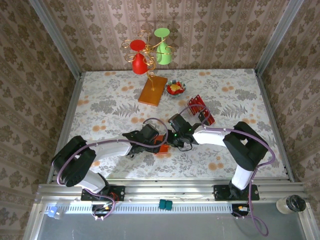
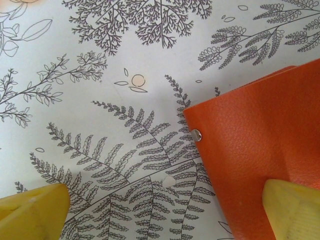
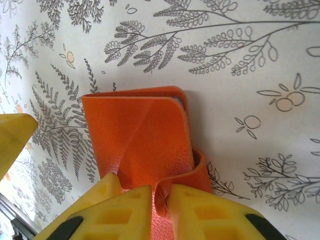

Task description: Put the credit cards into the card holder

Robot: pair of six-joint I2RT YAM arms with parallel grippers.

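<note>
Orange card holder [image 3: 140, 135] pinched by right hand [image 3: 161, 200], left hand [image 2: 162, 215] spread wide.

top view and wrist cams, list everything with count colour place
card holder: one, orange, table centre between the claws
credit cards: small pile, count unclear, red and dark, right of centre
wooden board: one, orange-brown, far centre
bowl: one, red and yellow contents, right of the board
wire stand: one, gold, by the board, holding a red cup and a green cup
jar: one, dark lid, near right corner, off the table
table: one, floral cloth
left claw: one, yellow fingers, open, one finger over the holder
right claw: one, yellow fingers, shut on the holder's edge
</note>
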